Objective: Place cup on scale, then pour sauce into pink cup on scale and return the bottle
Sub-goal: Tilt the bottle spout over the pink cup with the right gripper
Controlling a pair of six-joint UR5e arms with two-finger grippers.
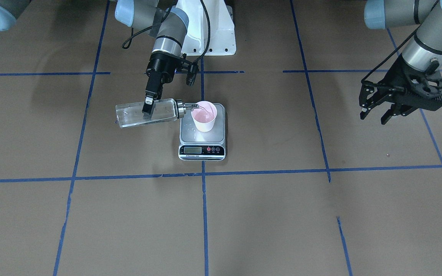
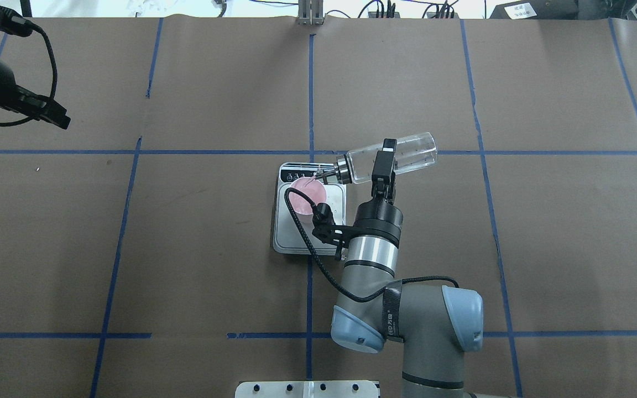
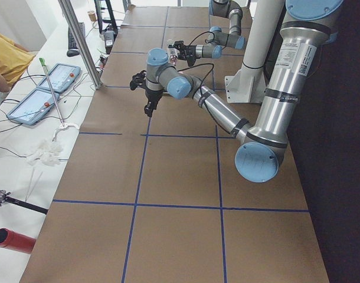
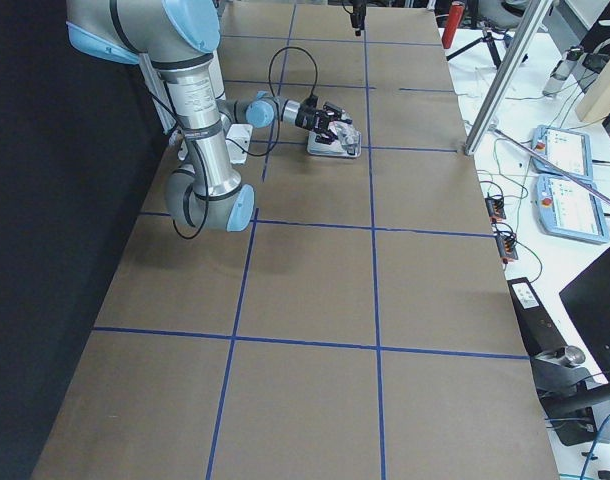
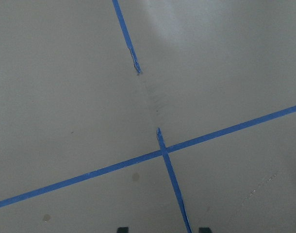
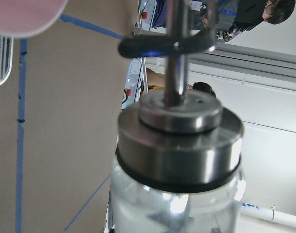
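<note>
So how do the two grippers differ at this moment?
The right gripper has its jaws shut on the tipped bottle; the left gripper has its jaws open and holds nothing. The right gripper is beside the scale, the bottle's spout over the cup; the left gripper hangs far off to the side. Both are black two-finger grippers.
</note>
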